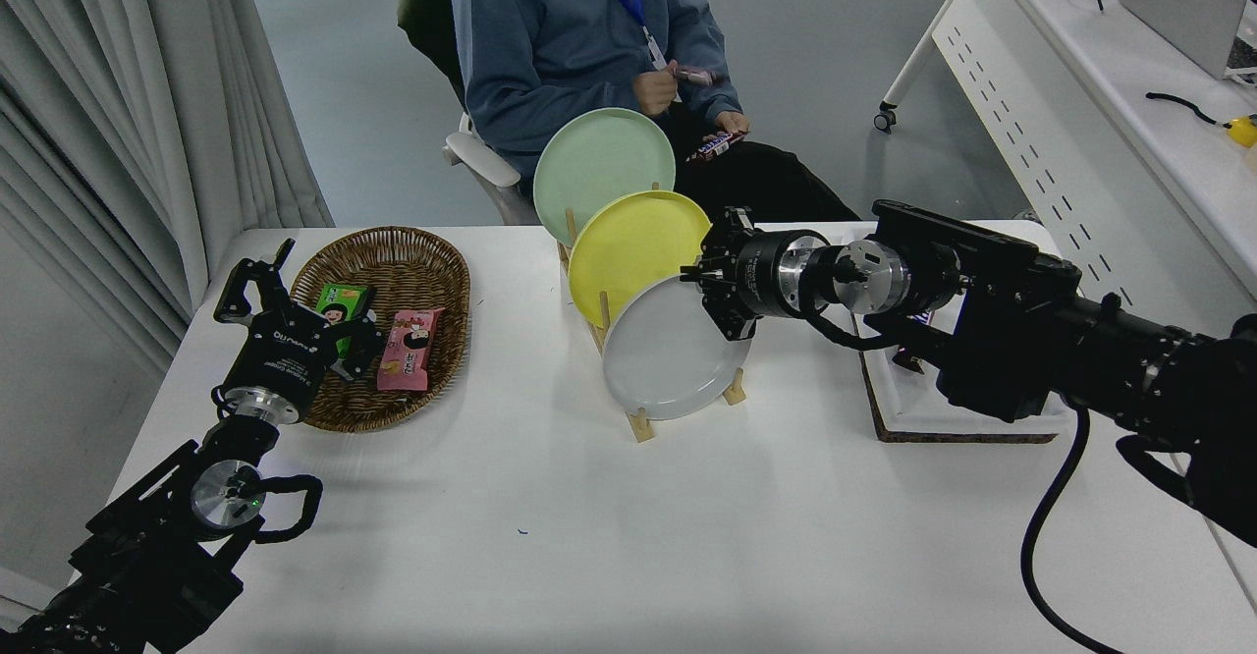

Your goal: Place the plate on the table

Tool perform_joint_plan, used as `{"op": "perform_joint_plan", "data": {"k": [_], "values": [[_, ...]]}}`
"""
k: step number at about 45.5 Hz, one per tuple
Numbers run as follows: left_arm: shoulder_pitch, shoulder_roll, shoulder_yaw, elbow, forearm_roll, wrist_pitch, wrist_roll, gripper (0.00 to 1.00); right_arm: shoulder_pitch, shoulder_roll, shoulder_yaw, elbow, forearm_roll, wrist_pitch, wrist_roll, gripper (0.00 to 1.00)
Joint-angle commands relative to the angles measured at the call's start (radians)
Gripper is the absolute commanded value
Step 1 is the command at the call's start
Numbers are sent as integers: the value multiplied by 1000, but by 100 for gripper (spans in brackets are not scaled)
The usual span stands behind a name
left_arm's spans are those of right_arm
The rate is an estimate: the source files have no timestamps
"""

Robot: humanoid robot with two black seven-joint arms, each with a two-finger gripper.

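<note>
Plate stood in the rack, right hand clamped on its upper right rim; best lifted clear of the pegs before lowering to the counter.

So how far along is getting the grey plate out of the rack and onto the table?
Early. Done: the right gripper has reached the grey plate and sits at its upper right rim. In hand: the grasp; whether the fingers have closed isn't clear. Left: lifting the plate from the wooden rack and laying it on the table. The left gripper is parked by the basket.
</note>
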Motion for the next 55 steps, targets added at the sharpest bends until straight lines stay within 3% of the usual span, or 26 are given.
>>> {"op": "perform_joint_plan", "data": {"k": [1,27,39,55], "values": [[0,0,0,-1,1,0,0,100,7,-22,17,3,-3,7,-3,0],[0,0,0,-1,0,0,0,100,226,-191,184,121,61,4,-8,0],[0,0,0,1,0,0,0,100,228,-192,324,130,132,-25,-129,0],[0,0,0,1,0,0,0,100,318,-188,410,124,277,-288,-255,0]]}}
